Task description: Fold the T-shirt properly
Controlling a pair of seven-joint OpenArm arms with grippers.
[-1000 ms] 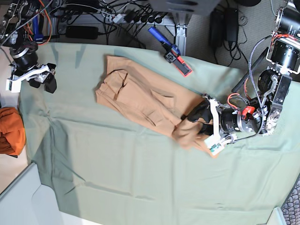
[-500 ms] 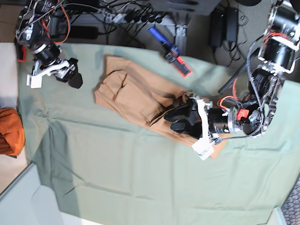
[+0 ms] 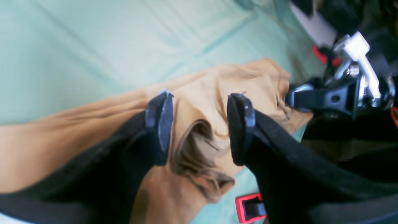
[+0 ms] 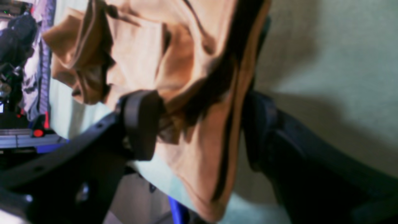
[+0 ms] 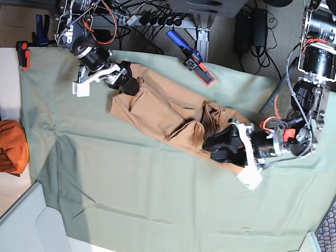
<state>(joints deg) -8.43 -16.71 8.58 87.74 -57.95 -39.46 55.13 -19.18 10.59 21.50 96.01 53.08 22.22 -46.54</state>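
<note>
The light orange-tan T-shirt lies crumpled along a diagonal on the green cloth, with a raised fold near its right end. My left gripper sits at that end. In the left wrist view it is open, with bunched shirt fabric between the jaws. My right gripper is at the shirt's upper-left corner. In the right wrist view it is open, its jaws straddling a hanging edge of the shirt.
A sage-green cloth covers the table. A bunched vivid-orange cloth lies at the left edge. A blue and red clamp rests at the back edge, and a red clamp at the far left. Cables and power strips lie behind.
My right arm has swung from the table's left edge to the shirt's upper-left corner. My left gripper pushed the shirt's right end leftward, then drew back a little, leaving a raised fold.
</note>
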